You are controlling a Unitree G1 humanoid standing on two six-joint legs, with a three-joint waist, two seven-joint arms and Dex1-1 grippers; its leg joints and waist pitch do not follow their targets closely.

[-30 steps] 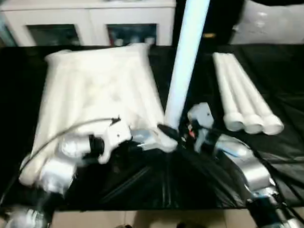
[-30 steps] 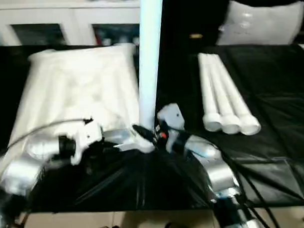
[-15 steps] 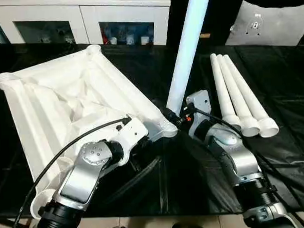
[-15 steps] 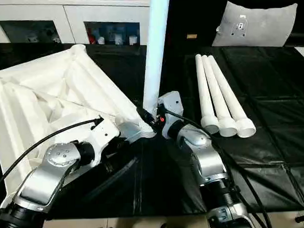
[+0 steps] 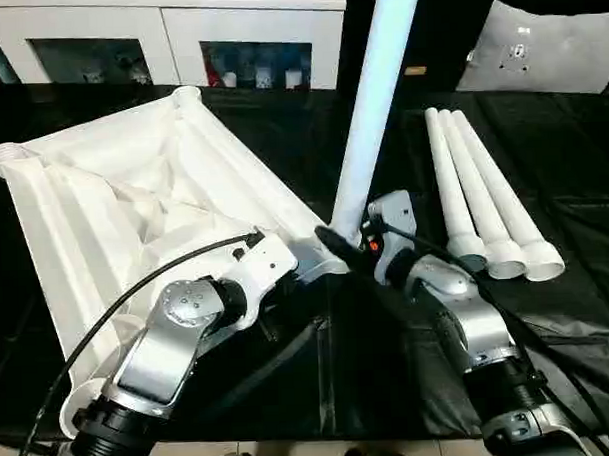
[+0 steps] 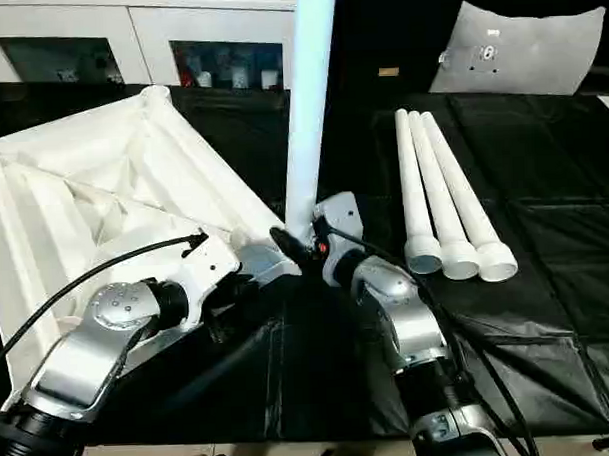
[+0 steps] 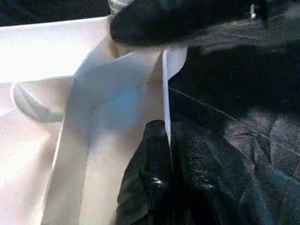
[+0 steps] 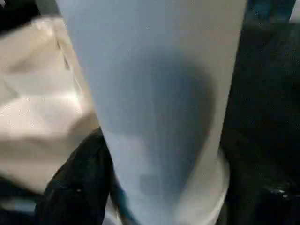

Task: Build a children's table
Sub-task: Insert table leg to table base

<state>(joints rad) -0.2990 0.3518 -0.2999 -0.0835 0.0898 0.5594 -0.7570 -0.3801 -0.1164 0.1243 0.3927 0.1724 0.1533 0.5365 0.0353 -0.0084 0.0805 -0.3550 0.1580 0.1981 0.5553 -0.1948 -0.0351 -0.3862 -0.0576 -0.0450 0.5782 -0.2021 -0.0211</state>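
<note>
Since the earlier frame the right end effector has spread wider beside the upright leg, seated in the tabletop corner socket — the left end effector pinches the rim. Three legs lie on the bench.

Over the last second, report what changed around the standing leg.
The right gripper has eased its fingers apart at the base of the upright leg, which stays planted in the tabletop's corner socket. The left gripper stays clamped on the tabletop's rim. The three spare legs have not moved.
</note>
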